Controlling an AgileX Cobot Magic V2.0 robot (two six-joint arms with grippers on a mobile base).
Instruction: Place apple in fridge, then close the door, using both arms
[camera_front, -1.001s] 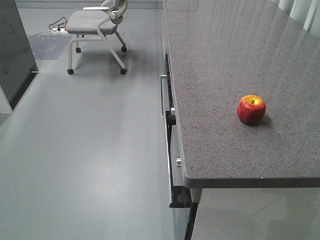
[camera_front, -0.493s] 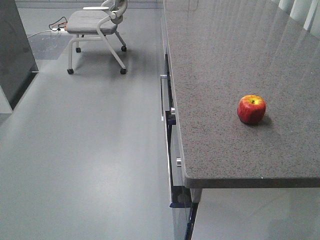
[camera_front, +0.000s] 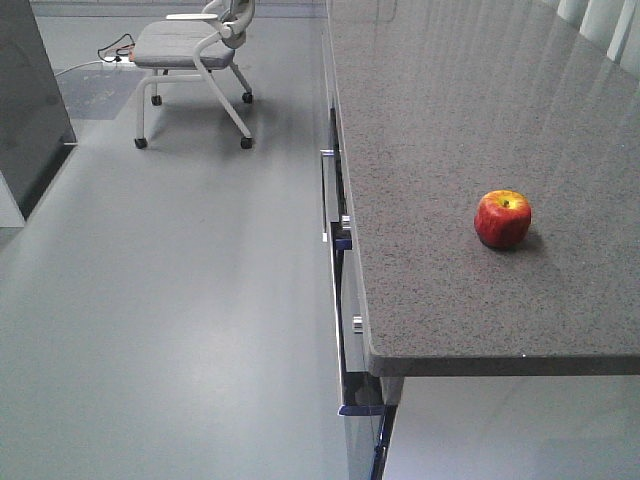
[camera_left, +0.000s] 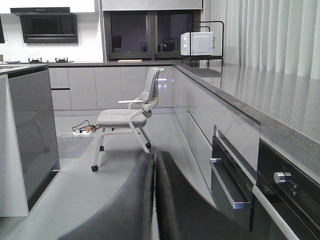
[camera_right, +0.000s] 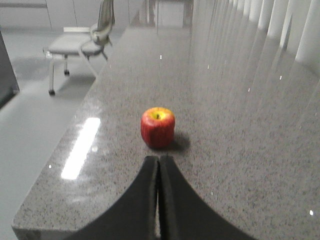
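Apple: the apple (camera_front: 503, 218) is sitting upright on the counter (camera_front: 450, 120), right of centre in the front view, dimple up, with nothing touching it.
Change: I am seeing almost none. The apple is lying exactly where it lay a second ago, and only the tint on the drawer fronts at the bottom centre is shifting slightly.
Right claw: the right claw (camera_right: 159, 161) is pointing at the apple from the bottom centre of its own view. Its fingers are pressed together and gripping nothing, and it is near the fruit but apart from it.
Left claw: the left claw (camera_left: 153, 159) is likewise pinched together and empty, aiming down the aisle toward the chair (camera_left: 127, 117).
Fridge: I am not making it out with any certainty.
Meaning: the task is only starting, I am judging. The pick is not begun, and the right claw is needing to spread before it can go around the apple.
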